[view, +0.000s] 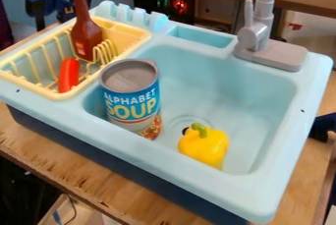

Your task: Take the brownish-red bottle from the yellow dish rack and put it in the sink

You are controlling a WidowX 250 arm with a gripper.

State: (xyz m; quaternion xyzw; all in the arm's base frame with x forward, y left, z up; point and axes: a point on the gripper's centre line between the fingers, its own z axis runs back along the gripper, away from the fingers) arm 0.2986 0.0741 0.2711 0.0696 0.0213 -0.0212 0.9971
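Light-blue toy sink (197,177) on plywood (52,161)

Soup can (133,105), grey metal top, blue and white label, stands upright in light blue toy sink (190,177), left part of basin by front wall, lower end partly hidden. Yellow pepper (205,147) with curved green stem on top sits in same basin, to the right of the can in view, near front wall, apart from can. Brown bottle (86,38), neck up, and red-orange elongated piece (68,75) both in pale yellow rack (125,26), piece just in front of bottle.
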